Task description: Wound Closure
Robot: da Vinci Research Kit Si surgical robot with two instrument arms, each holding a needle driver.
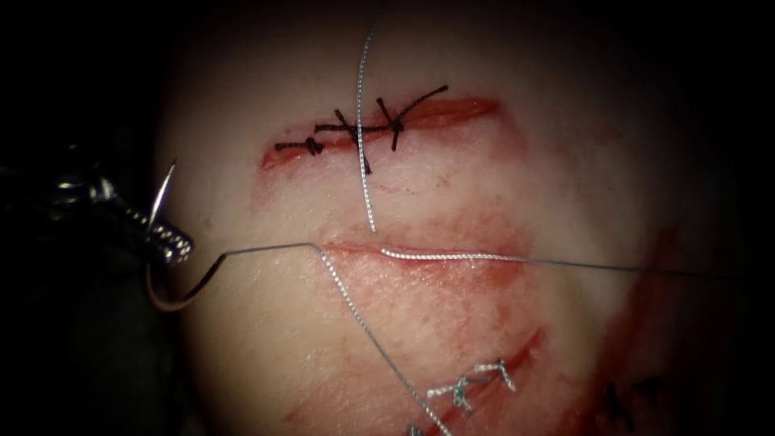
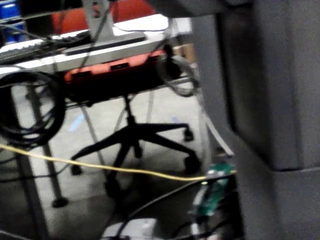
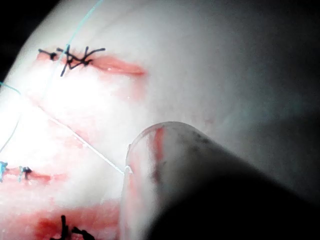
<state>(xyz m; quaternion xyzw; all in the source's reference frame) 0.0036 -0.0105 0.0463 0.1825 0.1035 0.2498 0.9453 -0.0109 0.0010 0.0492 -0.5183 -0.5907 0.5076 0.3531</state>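
One tool, the left tool (image 1: 165, 238), grips the needle (image 1: 157, 266) mid-curve, clear of the tissue (image 1: 242, 323) at its left edge, left of the cut (image 1: 428, 254). Thin, stiff and slippery, it seems best held there. Limp thread (image 1: 355, 311) trails across. The right tool's shaft (image 3: 200, 185) shows; its jaws I cannot tell.
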